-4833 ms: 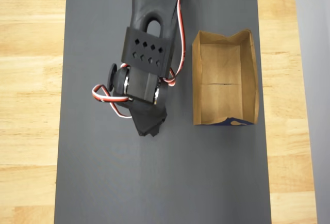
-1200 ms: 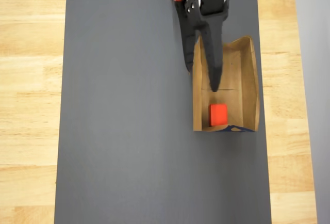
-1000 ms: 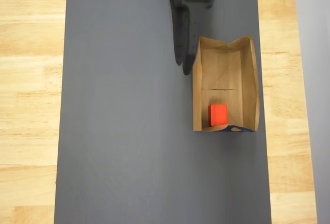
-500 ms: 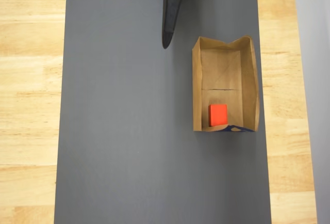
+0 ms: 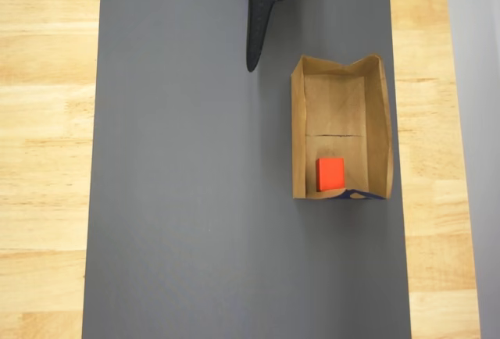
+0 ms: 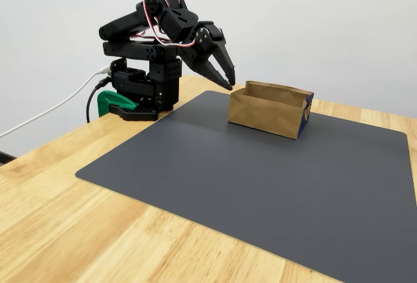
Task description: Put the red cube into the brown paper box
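I see red cube (image 5: 330, 174) inside brown paper box (image 5: 378, 128), lower end, right of centre in overhead view. Gripper (image 6: 227, 81) at top centre, above mat (image 5: 195, 198), fingers together, empty, clear of box.

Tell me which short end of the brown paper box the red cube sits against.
The red cube sits at the brown paper box's short end with the dark blue edge, the end farthest from the gripper.

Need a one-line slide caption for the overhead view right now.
Red cube resting inside the brown paper box near its blue-edged end; gripper above the dark mat, clear of the box.
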